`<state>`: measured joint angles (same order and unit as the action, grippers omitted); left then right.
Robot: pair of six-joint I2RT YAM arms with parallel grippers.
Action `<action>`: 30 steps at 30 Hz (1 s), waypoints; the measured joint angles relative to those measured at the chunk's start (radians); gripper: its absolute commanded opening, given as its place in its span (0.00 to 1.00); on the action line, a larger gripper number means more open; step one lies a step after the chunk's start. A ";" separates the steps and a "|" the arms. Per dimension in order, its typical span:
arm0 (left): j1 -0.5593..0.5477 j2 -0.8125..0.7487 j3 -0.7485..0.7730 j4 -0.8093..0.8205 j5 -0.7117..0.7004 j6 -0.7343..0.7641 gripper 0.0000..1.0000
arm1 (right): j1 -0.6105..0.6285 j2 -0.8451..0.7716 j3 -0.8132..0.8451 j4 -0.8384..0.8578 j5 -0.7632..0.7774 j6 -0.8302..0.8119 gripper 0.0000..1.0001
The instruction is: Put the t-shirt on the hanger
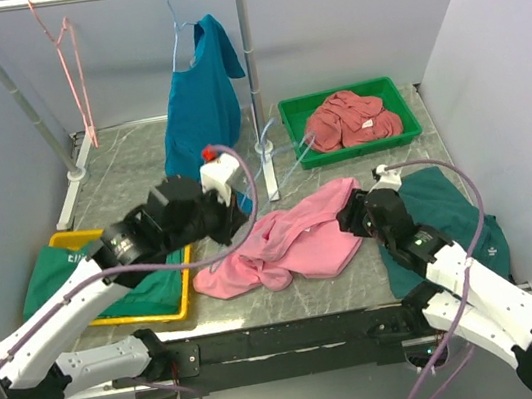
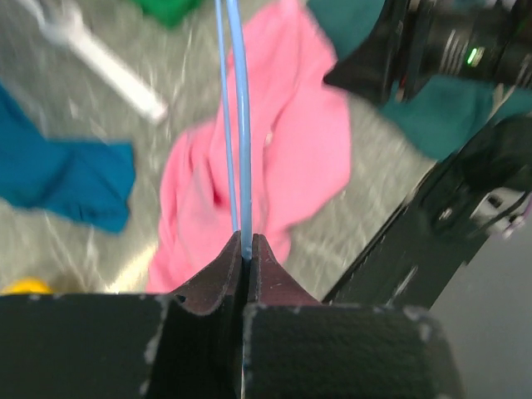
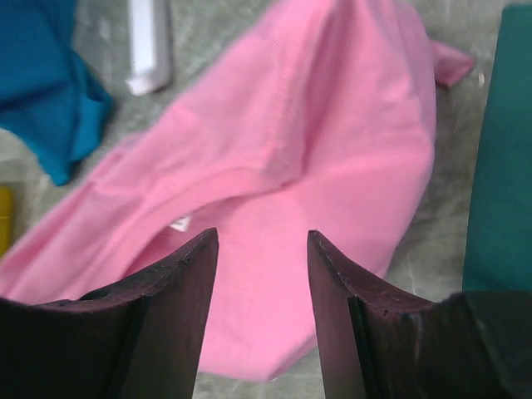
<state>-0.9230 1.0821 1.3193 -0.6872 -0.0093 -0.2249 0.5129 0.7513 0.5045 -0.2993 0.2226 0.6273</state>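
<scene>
T-shirt: crumpled on the table, between both arms. Hanger: blue wire pinched in the clenched left gripper, above the t-shirt. Right gripper: released, fingers apart over the pink cloth.

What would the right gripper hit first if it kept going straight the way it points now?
Most likely the pink t-shirt. In the wrist view the right gripper stands open with the shirt's fabric filling the gap ahead, near the collar; how far off is unclear.
</scene>
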 measured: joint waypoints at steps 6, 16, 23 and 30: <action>-0.083 -0.133 -0.167 -0.055 -0.068 -0.071 0.01 | -0.008 0.132 -0.028 0.088 -0.002 0.014 0.57; -0.143 -0.253 -0.299 -0.108 -0.037 -0.137 0.01 | -0.058 0.321 0.011 0.208 -0.023 0.010 0.57; -0.237 -0.185 -0.317 -0.117 -0.033 -0.147 0.01 | -0.098 0.405 0.068 0.233 -0.052 -0.004 0.19; -0.283 -0.121 -0.318 -0.118 -0.080 -0.163 0.01 | -0.103 0.416 0.151 0.209 -0.064 -0.019 0.06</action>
<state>-1.2057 0.9611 1.0016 -0.8051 -0.0895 -0.3882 0.4095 1.1675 0.6556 -0.0902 0.1581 0.6083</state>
